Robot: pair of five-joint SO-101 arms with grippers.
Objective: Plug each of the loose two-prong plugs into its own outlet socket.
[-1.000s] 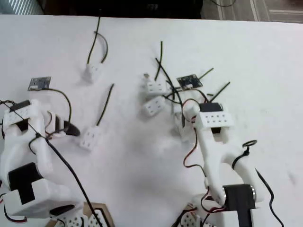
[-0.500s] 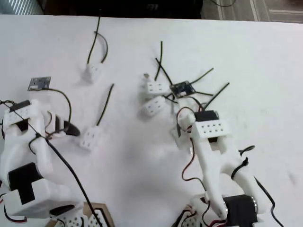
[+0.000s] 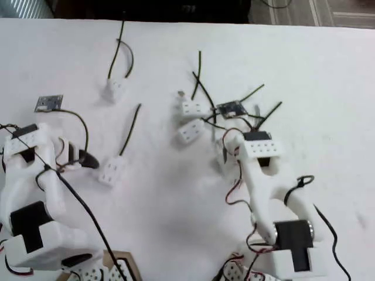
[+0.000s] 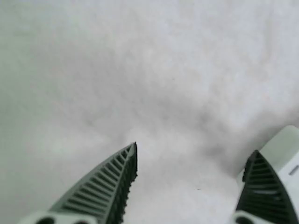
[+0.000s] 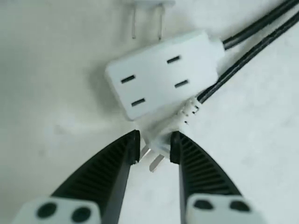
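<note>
While the left gripper (image 4: 195, 149) hangs with fingers spread above the surface (image 4: 140, 70), the right gripper (image 5: 154, 147) pinches a two-prong plug (image 5: 160, 134).
Clenched tight there, the plug lying against the edge of the white outlet socket (image 5: 159, 74), prongs pointing away from it.

This looks like a robot lab or a hobby workshop, not a home. On a big white table (image 3: 328, 76) stands a white plastic robot arm (image 3: 29, 193) by the left edge and a second arm (image 3: 269, 187) nearer the right, both with thin wires hanging loose. A small bare circuit board (image 3: 48, 103) lies near the left edge and another board (image 3: 229, 109) in the middle. White socket blocks (image 3: 112, 170) with short black cords lie about. Past the far edge, some floor (image 3: 345, 12) shows.
</note>
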